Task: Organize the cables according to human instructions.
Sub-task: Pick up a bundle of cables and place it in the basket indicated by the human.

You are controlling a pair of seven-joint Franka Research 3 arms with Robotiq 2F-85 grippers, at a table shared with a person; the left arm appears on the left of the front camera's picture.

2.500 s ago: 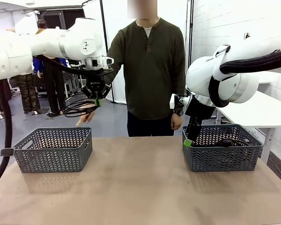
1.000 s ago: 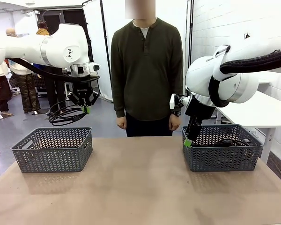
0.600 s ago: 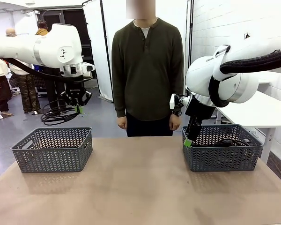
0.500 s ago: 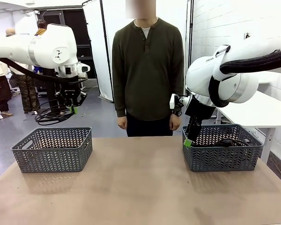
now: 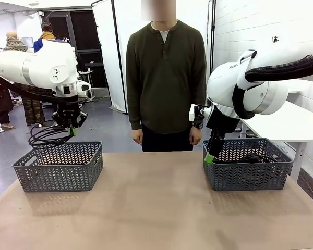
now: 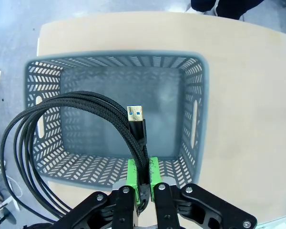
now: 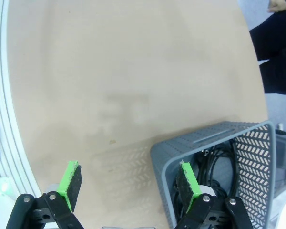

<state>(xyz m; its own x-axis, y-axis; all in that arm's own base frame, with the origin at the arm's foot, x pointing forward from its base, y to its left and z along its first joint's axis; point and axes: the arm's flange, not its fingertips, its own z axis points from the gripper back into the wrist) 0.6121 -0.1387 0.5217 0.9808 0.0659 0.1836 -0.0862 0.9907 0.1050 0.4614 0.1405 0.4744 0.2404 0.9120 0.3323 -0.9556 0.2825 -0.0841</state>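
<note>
Black cable [image 6: 62,119], grey herringbone-patterned baskets [image 5: 60,165], tan table [image 5: 156,208].

A tan table [image 5: 156,208] carries two grey baskets, left [image 5: 59,165] and right [image 5: 248,164].

Two grey lattice baskets sit on the tan table [image 5: 156,208], well apart: the left basket [image 5: 59,165] near one edge, the right basket [image 5: 248,164] near the other. White curtain panels [image 5: 120,47] hang behind, bystanders [image 5: 21,78] stand far left.

Bare tabletop [image 5: 156,203] between 2 baskets, left basket [image 5: 59,165] empty, person [image 5: 166,78] behind
</note>
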